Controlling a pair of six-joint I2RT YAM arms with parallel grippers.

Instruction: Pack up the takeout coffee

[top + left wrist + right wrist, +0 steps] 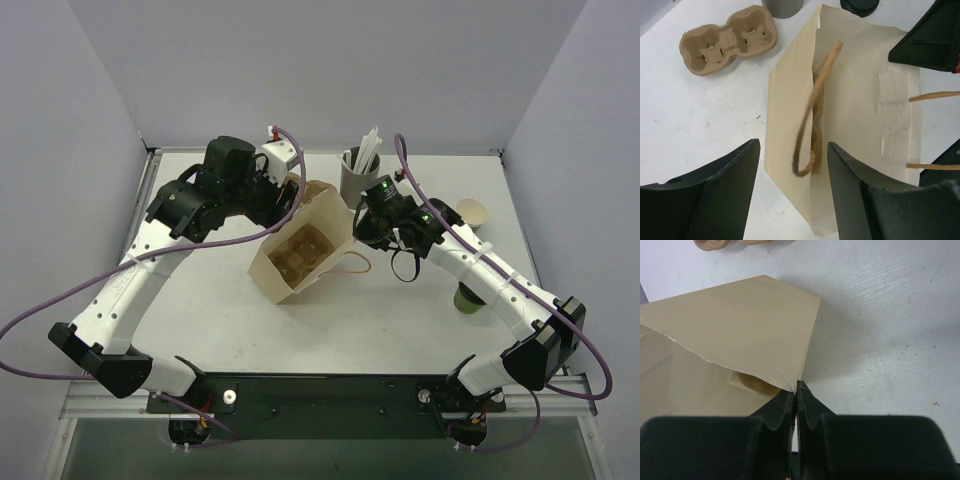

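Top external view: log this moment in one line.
left gripper open over paper bag | right gripper shut on its rim | green cup unpacked

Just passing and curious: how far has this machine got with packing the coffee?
Early days. The paper bag is open, the right tool pinching its rim, the left tool open above it. The green cup sits out on the table at the right; it has yet to go in.
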